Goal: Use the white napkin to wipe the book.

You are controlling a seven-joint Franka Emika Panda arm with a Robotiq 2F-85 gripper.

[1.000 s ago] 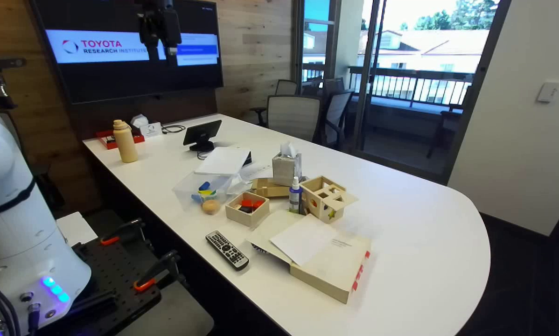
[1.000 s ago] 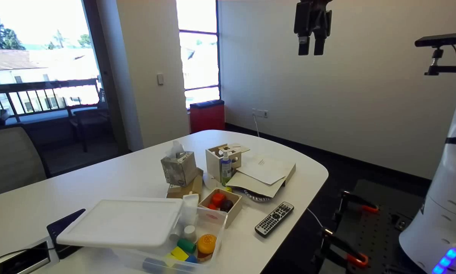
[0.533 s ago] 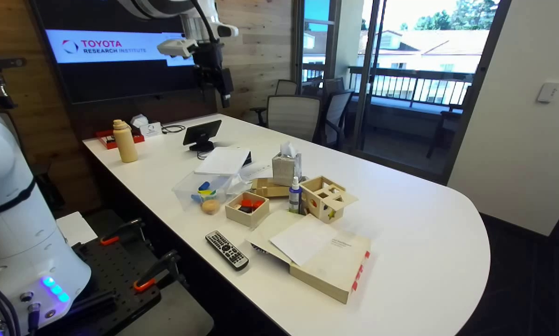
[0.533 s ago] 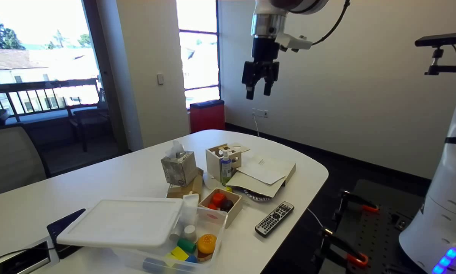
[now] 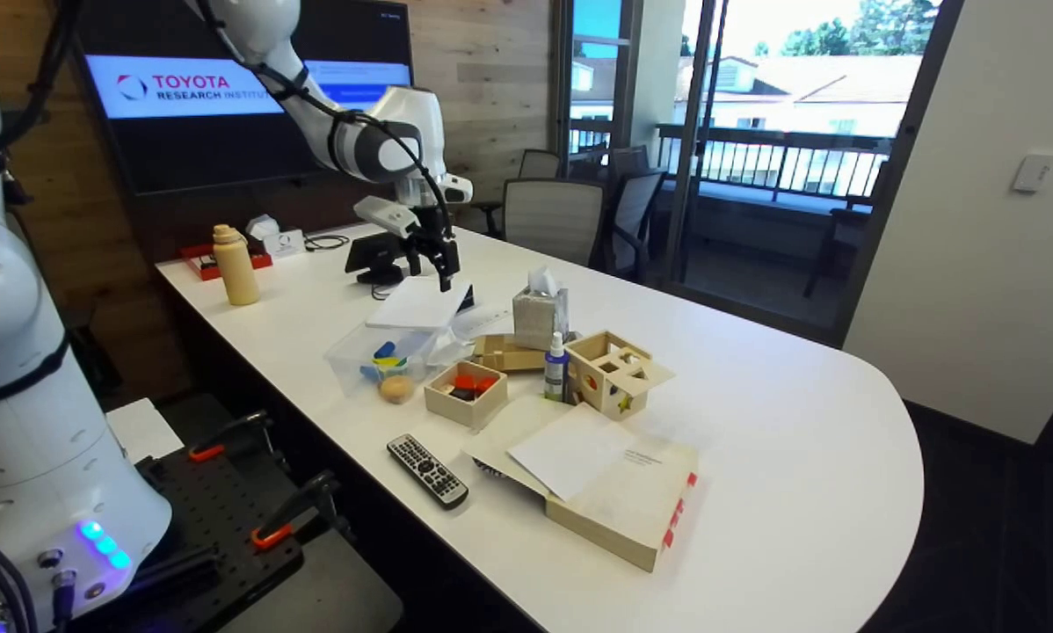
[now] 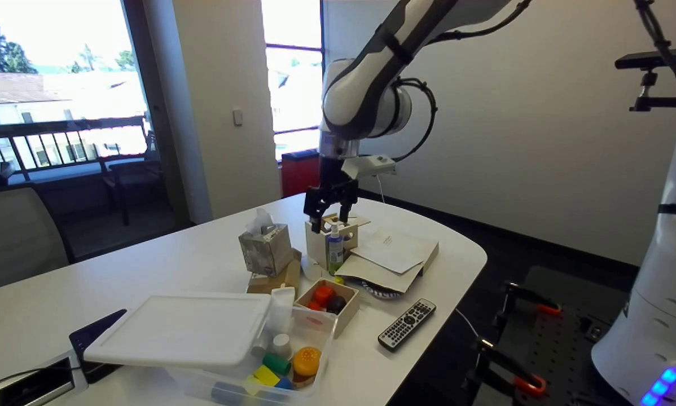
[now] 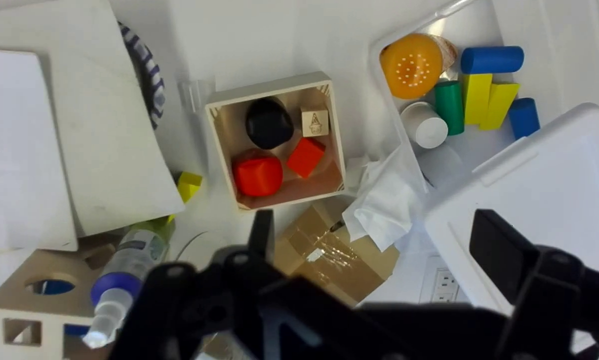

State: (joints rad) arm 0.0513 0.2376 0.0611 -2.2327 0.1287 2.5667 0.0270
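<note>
The white napkin (image 7: 387, 200) lies crumpled over the edge of the clear bin and a cardboard piece in the wrist view. It also shows beside the bin in both exterior views (image 5: 448, 348) (image 6: 282, 309). My gripper (image 7: 373, 235) is open and empty, its fingers either side of the napkin's lower end in the picture. In both exterior views the gripper (image 5: 430, 274) (image 6: 330, 221) hangs above the table things, apart from them. The book (image 5: 636, 501) lies flat with its cream cover flap lifted and a white sheet on top. Its flap (image 7: 109, 150) shows in the wrist view.
A wooden box of blocks (image 7: 222, 100) stands between book and bin. A spray bottle (image 5: 555, 369), a wooden shape box (image 5: 619, 400) and a tissue box (image 5: 535, 318) stand close by. The clear bin's white lid (image 6: 185, 330) sits tilted. A remote (image 5: 428, 472) lies near the edge.
The arm has swung out over the table and come down a long way, bringing the gripper from high up to a height still well above the cluttered things. The objects on the table have not moved.
</note>
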